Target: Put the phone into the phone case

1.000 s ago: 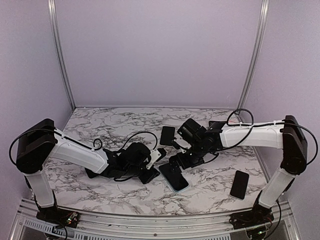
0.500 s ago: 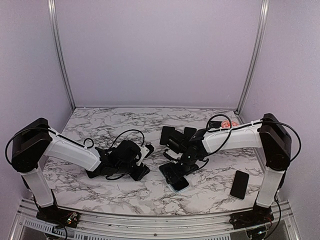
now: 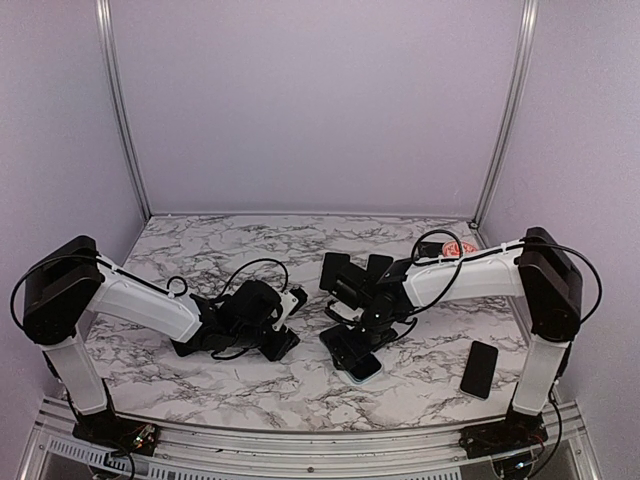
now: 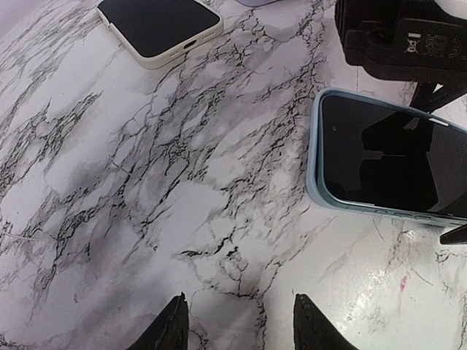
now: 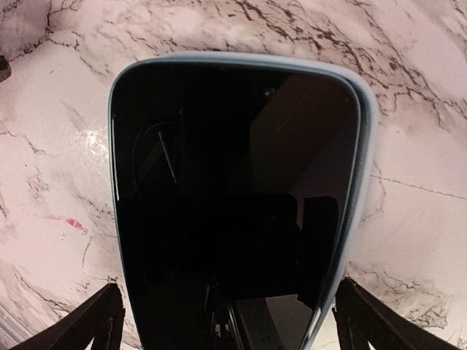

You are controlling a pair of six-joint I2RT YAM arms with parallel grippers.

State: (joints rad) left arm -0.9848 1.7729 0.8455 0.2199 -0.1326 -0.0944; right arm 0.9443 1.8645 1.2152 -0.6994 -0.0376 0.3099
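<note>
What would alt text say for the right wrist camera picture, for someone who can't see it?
A black-screened phone sitting in a pale blue case fills the frame, lying flat on a marble-patterned table. The right gripper hangs above it, its two dark fingertips spread wide at the bottom corners, one either side of the phone.

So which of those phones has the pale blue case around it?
The phone under the right pincer: pale blue rim. The near-right phone is plain black, and there's a white-edged phone.
</note>
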